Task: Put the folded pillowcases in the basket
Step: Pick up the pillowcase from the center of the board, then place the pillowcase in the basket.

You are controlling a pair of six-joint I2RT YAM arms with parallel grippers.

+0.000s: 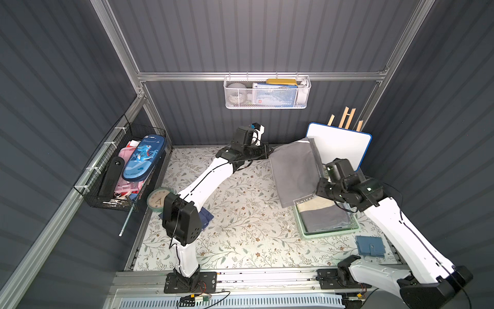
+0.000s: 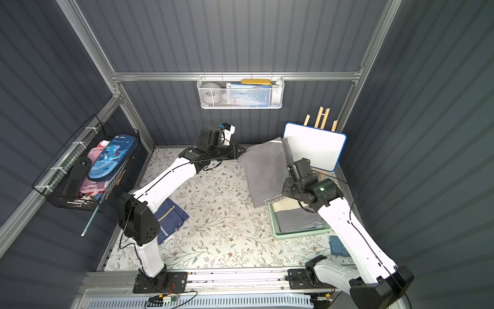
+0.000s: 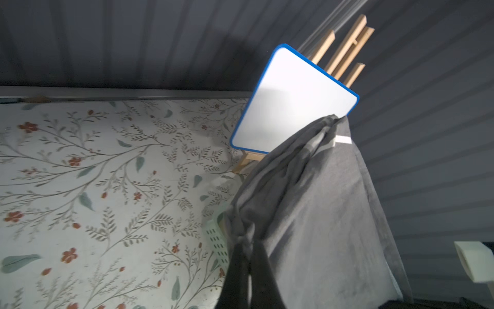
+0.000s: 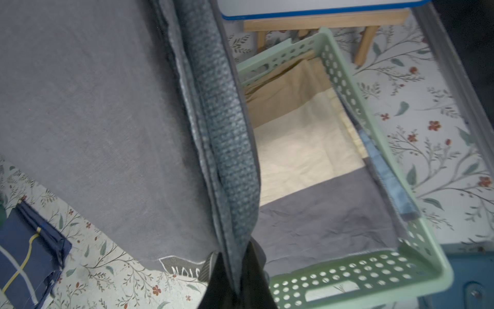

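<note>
The folded pillowcase (image 1: 294, 171) (image 2: 264, 171) is a grey cloth held up off the table between both grippers, hanging slanted beside the basket's far left side. My left gripper (image 1: 268, 152) (image 3: 244, 240) is shut on its far corner (image 3: 320, 214). My right gripper (image 1: 315, 193) (image 4: 240, 267) is shut on the near edge (image 4: 93, 107), next to a sewn label. The basket (image 1: 328, 234) (image 2: 299, 235) (image 4: 347, 267), a pale mint tray with perforated walls, sits on the table at the right, below the right gripper. Folded cream and grey cloths lie inside it.
A blue-rimmed whiteboard (image 1: 339, 144) on a wooden easel stands right behind the basket. A blue wallet (image 1: 370, 246) lies near the front right. A navy cloth (image 2: 171, 216) and a round clock (image 1: 157, 200) are at the left. A black wire basket (image 1: 120, 171) and a white mesh basket (image 1: 267, 93) hang on the walls.
</note>
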